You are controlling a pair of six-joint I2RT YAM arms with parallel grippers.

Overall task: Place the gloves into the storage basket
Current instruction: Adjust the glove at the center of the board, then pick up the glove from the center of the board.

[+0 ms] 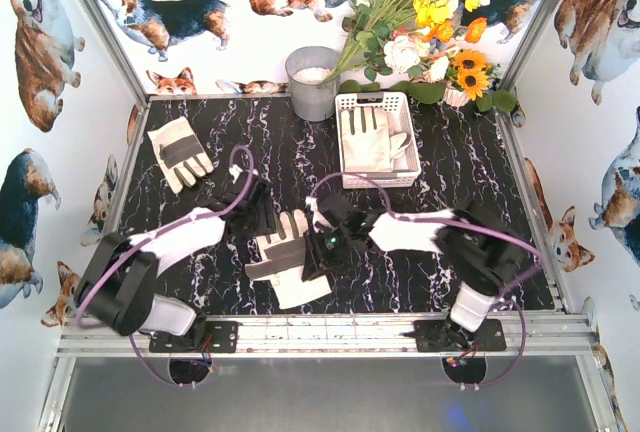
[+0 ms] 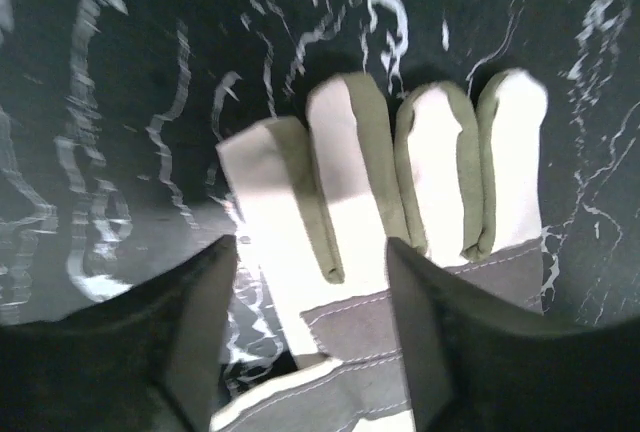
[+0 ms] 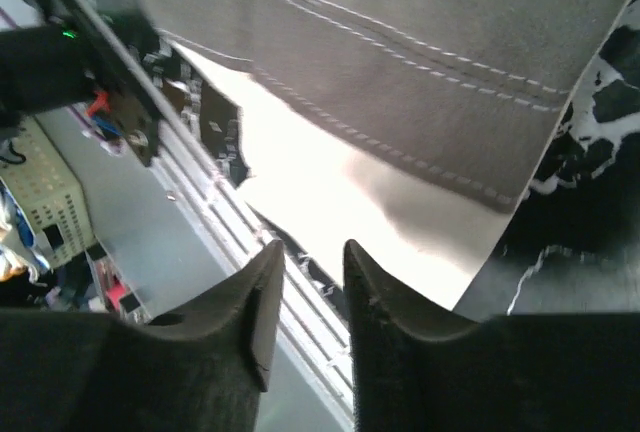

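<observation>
- Near edge of the table point(image 1: 470, 172), mid-front: centre glove point(image 1: 285, 262) lies flat, with the left gripper point(image 1: 262, 214) at its upper left and the right gripper point(image 1: 325, 247) at its right edge.
- Only the top view shows the rest. The left glove point(image 1: 180, 152) lies well apart at far left. The storage basket point(image 1: 372, 100) sits at the back with pale glove fabric inside, count unclear. A grey bucket point(image 1: 312, 82) stands just left of the basket, and flowers point(image 1: 420, 12) are behind it.
- Top view can't resolve either jaw gap, so that comes from the wrist cams.
- Left wrist cam: jaws wide apart, straddling the glove's grey back panel. The four glove fingers point away, pale with olive-grey side strips. Not clamped on it.
- Right wrist cam: fingers partly open with a clear gap, and the frame rail shows through the gap. Tips sit at the white cuff edge, grey stitched panel above. Can't tell if they pinch fabric.
</observation>
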